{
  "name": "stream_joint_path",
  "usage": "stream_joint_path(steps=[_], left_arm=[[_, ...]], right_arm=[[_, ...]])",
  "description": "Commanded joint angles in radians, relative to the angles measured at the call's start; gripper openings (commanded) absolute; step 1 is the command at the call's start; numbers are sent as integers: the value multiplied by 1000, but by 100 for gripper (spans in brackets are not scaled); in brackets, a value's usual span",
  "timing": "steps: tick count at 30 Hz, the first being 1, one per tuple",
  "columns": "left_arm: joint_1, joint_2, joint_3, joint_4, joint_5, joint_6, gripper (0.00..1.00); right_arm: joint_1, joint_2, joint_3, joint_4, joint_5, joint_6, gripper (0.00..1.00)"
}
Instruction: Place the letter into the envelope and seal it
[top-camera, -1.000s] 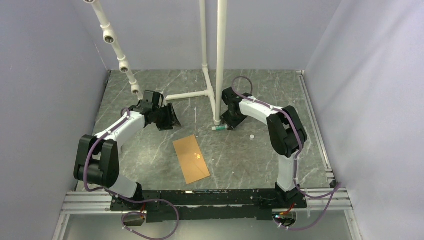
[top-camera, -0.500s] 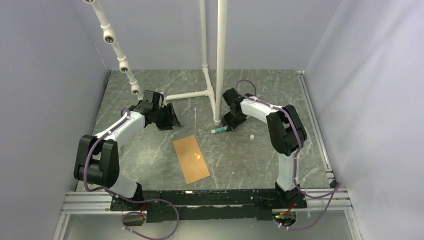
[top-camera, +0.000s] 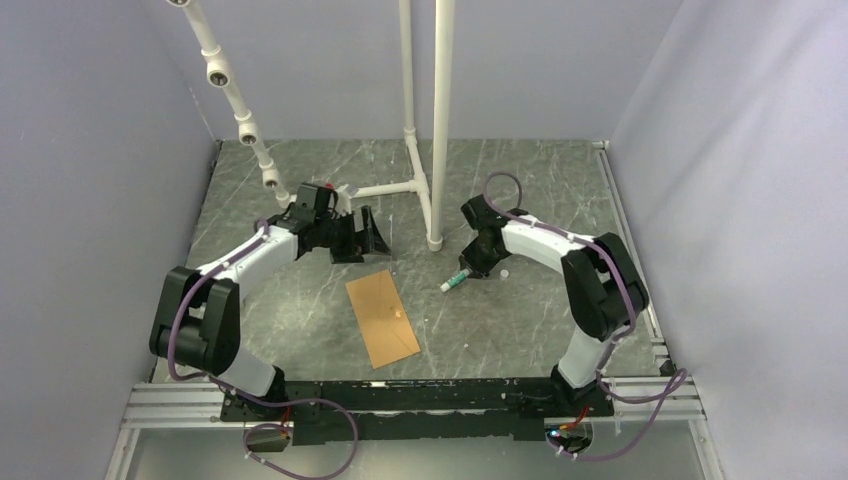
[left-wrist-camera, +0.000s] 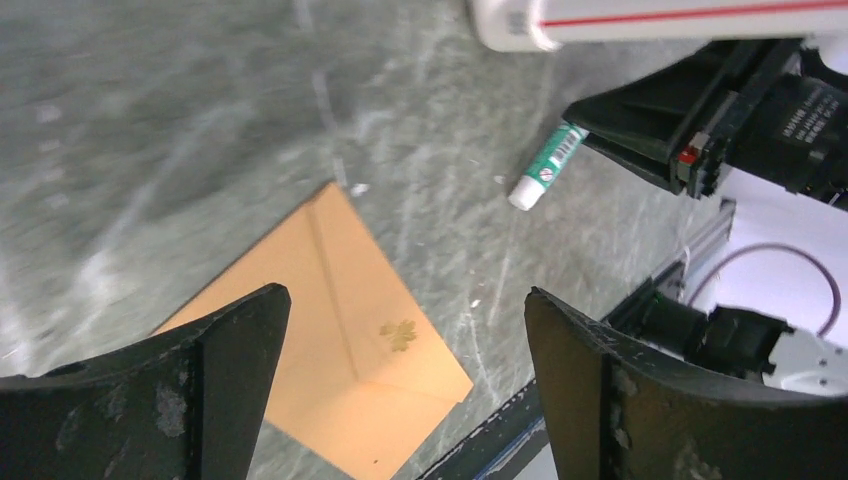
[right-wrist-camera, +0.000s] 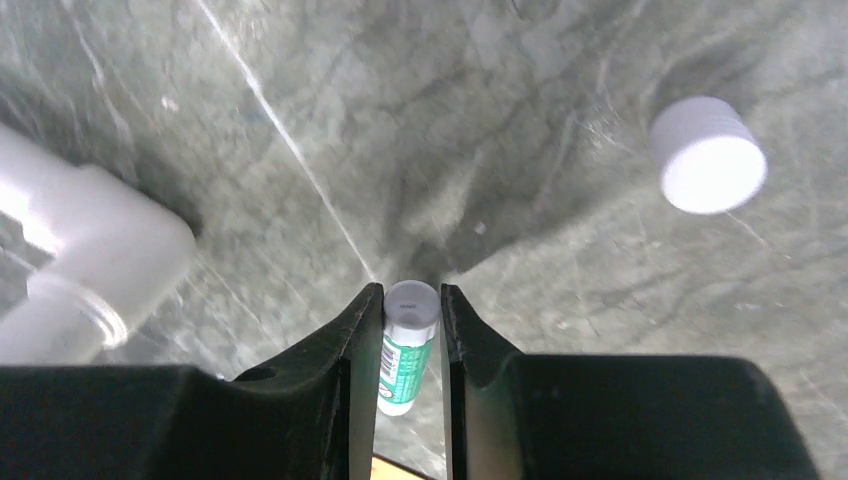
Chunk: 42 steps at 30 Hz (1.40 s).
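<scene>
Starting with the grey marbled table (top-camera: 520, 190): a white pipe frame (top-camera: 440, 120) is stood toward the far edge, and the print beside its red stripe can't be read. The envelope (top-camera: 382, 318) is laid flat toward the middle of the near edge, with a small gold leaf mark on it. The left gripper (top-camera: 358, 238) is spread wide, nothing gripped, just beyond the envelope. The right gripper (top-camera: 468, 268) is clamped on a glue stick (top-camera: 455, 281), green-white label illegible. A white cap (top-camera: 505, 272) is left near it.

A robotics lab test cell: plain grey walls (top-camera: 90, 150) enclose a marble-patterned table (top-camera: 520, 320), with white plastic pipe framing (top-camera: 440, 120) and an aluminium rail (top-camera: 180, 400).
</scene>
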Motion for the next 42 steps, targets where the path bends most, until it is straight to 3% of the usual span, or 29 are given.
stream_joint_path(steps=[1, 9, 12, 17, 20, 29, 33, 42], left_arm=[[-100, 36, 8, 137, 121, 20, 93], [-255, 187, -32, 531, 205, -160, 93], [-293, 239, -17, 629, 284, -208, 88], [-367, 270, -4, 626, 257, -188, 73], [-375, 271, -25, 685, 258, -216, 59], [-383, 288, -13, 714, 308, -213, 34], [-382, 280, -1, 689, 308, -189, 5], [-382, 143, 15, 589, 291, -77, 2]], right_arm=[[-4, -138, -88, 141, -42, -141, 16], [-5, -331, -300, 380, -209, -238, 14], [-5, -397, -354, 421, -235, -243, 14], [-6, -464, -394, 518, -294, -253, 14], [-7, -489, -397, 524, -302, -260, 14], [-8, -502, -404, 553, -317, -245, 13], [-9, -500, -402, 568, -335, -277, 13], [-25, -620, -498, 804, -492, -494, 10]])
